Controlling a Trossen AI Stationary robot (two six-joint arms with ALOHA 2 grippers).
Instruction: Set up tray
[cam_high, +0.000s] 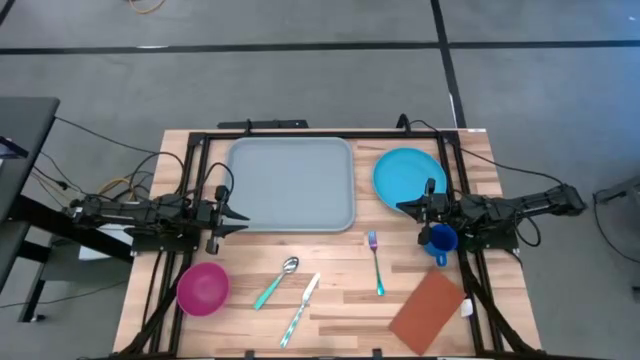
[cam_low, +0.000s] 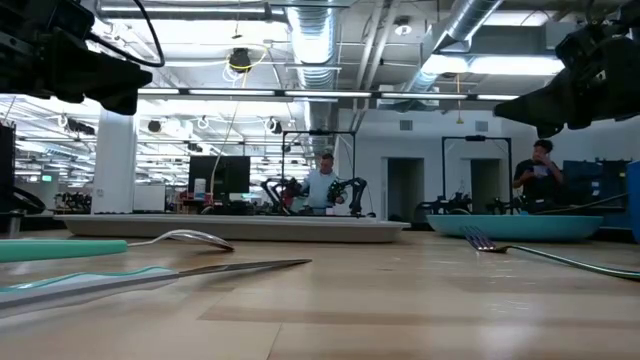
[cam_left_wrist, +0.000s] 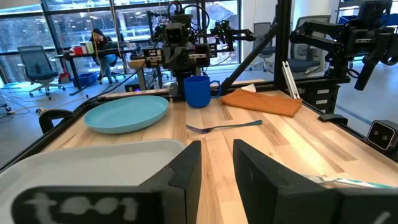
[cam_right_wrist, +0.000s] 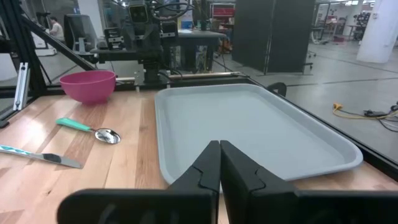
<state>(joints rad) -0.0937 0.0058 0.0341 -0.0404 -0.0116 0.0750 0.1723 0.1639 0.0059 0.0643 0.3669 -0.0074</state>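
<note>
In the low view the knife (cam_low: 150, 277) lies closest to the camera on the wooden surface (cam_high: 340, 290), with the teal-handled spoon (cam_low: 110, 244) just behind it.

From left to right in the high view: the left claw (cam_high: 236, 214) hangs at the left edge of the tray (cam_high: 291, 183), just beside its rim, and its fingers (cam_left_wrist: 186, 171) stand a little apart with nothing between them. Near the front left corner of the surface sits the pink bowl (cam_high: 203, 287). The tray, light grey-blue, lies flat at the back middle of the surface, and nothing rests in it. In front of the tray lie the spoon (cam_high: 277, 281) and the knife (cam_high: 300, 308), both tilted, close to each other. More to the right lies the fork (cam_high: 376, 263), pointing to the back. The round blue plate (cam_high: 405, 175) lies beside the right edge of the tray, apart from it. The right claw (cam_high: 405, 208) hovers at the front edge of the plate, with its fingers (cam_right_wrist: 205, 169) pressed together and holding nothing. The dark blue mug (cam_high: 441, 240) stands just under this arm. The rust-brown napkin (cam_high: 428, 311) lies at the front right.

In the low view two persons show far in the room behind.
</note>
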